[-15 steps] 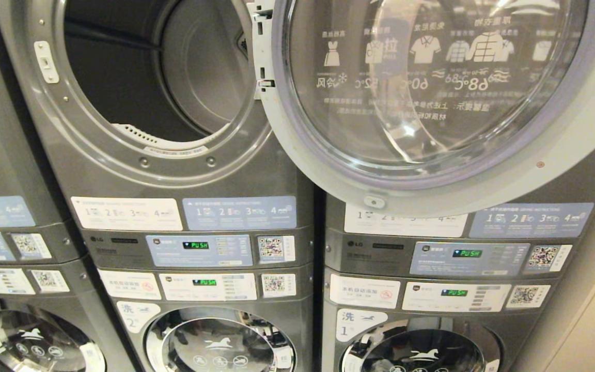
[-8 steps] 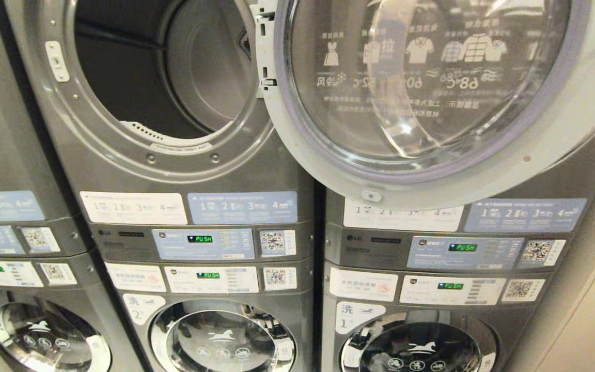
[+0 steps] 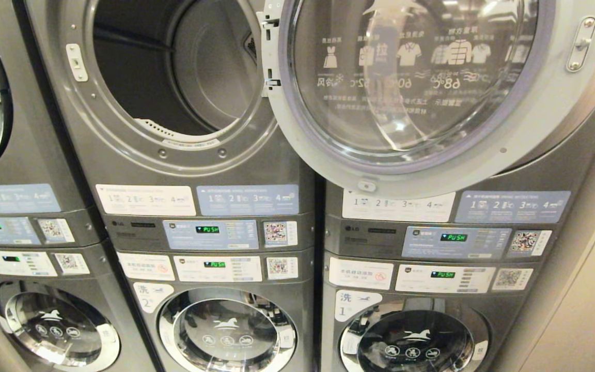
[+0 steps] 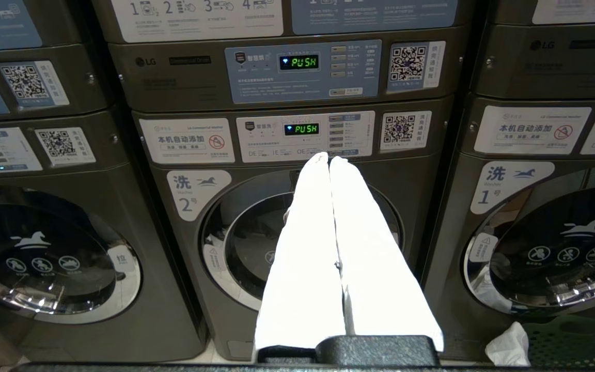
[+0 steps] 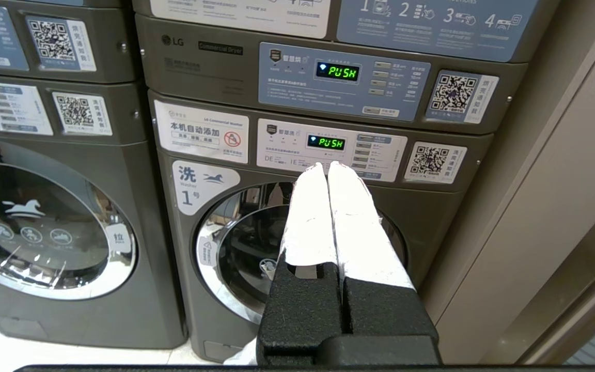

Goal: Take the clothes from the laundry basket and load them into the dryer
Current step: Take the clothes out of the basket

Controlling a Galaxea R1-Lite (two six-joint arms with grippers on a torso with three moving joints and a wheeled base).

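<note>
Dryer: I see the dryer (image 3: 173, 72) in the upper half of the middle stack, its round opening uncovered and the drum dark inside, with no cloth visible in it.
Dryer door: the door (image 3: 411, 88) is swung wide to the right and hangs in front of the top unit of the right stack; its glass shows printed clothing icons.
Left gripper: my left gripper (image 4: 329, 160) has its white fingers pressed together, closed on nothing, pointing at washer number 2 (image 4: 297, 243) under the dryer.
Right gripper: my right gripper (image 5: 327, 168) is also closed and holds nothing; it points at washer number 1 (image 5: 297, 253) in the right stack.
Laundry basket: only a green corner of the basket (image 4: 576, 343) shows on the floor before washer number 1, in the left wrist view.
Clothes: a white cloth (image 4: 509, 346) hangs over the basket's left edge.
Panels: the displays (image 3: 207, 229) read PUSH in green.
</note>
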